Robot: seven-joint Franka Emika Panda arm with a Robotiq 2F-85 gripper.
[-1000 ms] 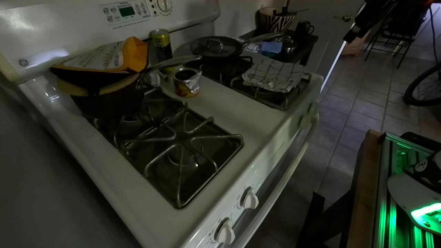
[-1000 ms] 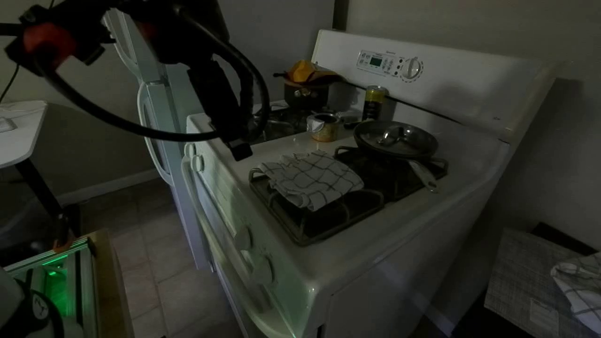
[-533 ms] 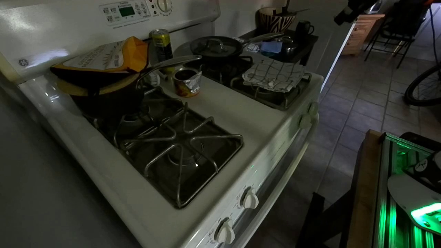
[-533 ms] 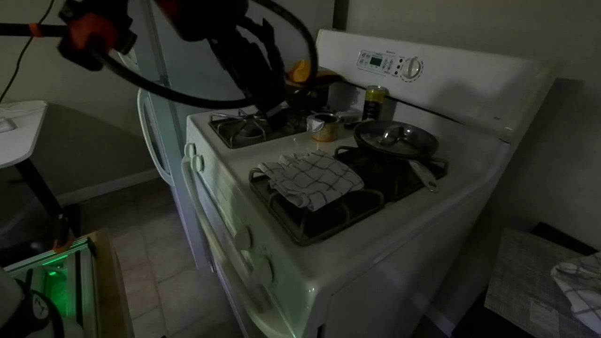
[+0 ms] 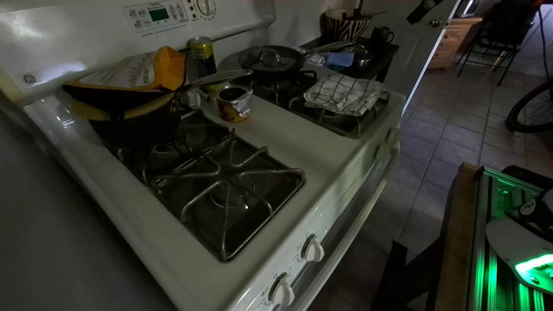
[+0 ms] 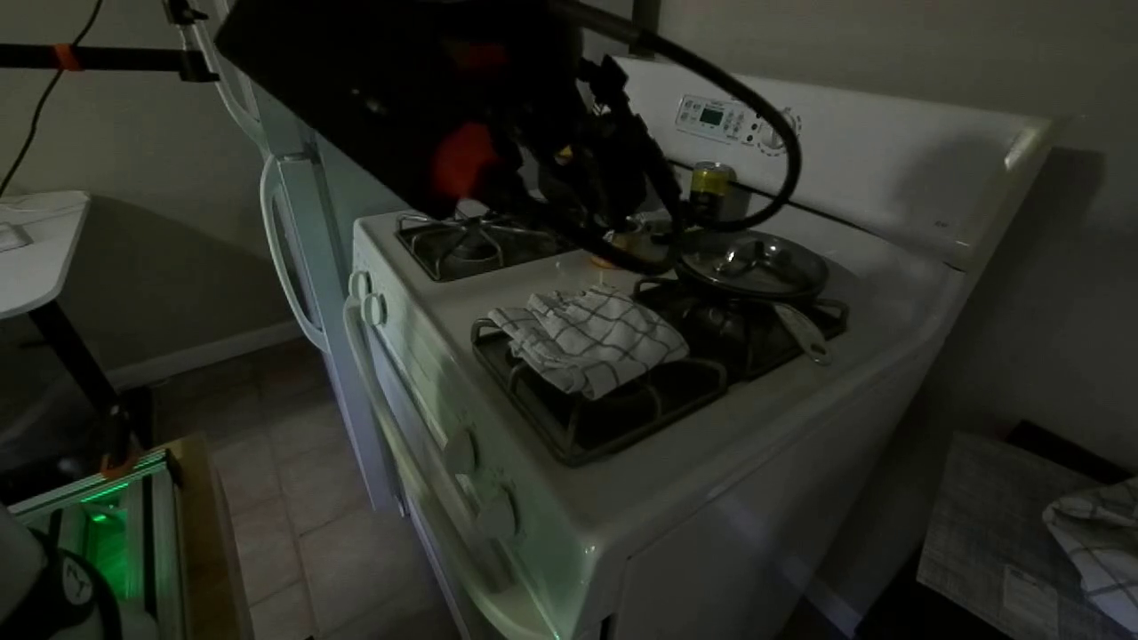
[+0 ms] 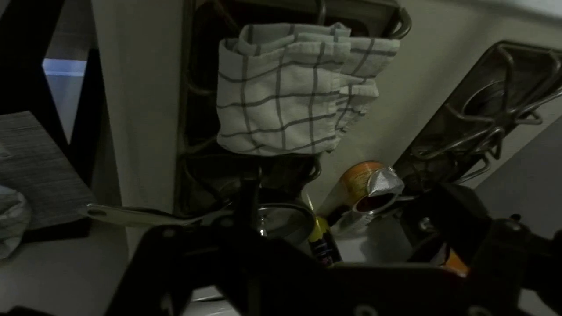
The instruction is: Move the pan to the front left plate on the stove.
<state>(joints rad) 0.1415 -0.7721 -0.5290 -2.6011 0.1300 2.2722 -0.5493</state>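
The pan (image 6: 756, 267) is dark and shallow and stands on the back right burner, with what looks like a glass lid on it. Its long handle (image 6: 803, 333) points toward the stove's right side. The pan also shows in an exterior view (image 5: 272, 60) and partly behind a finger in the wrist view (image 7: 287, 219). The front left plate (image 5: 229, 179) is a bare black pronged grate; it also shows in an exterior view (image 6: 471, 249). My gripper (image 7: 344, 188) is open and empty, above the stove and apart from the pan. Its dark shape is hard to read in the exterior view.
A checked towel (image 6: 591, 342) lies on the front right burner. A foil-lidded tin (image 5: 234, 103) and a yellow-black can (image 5: 203, 56) stand mid-stove. A dark pot (image 5: 134, 125) with an orange bag (image 5: 168, 69) is on the back left burner.
My arm and gripper have moved a little rightward in an exterior view, partly covering the tin and pot. The pan has not moved.
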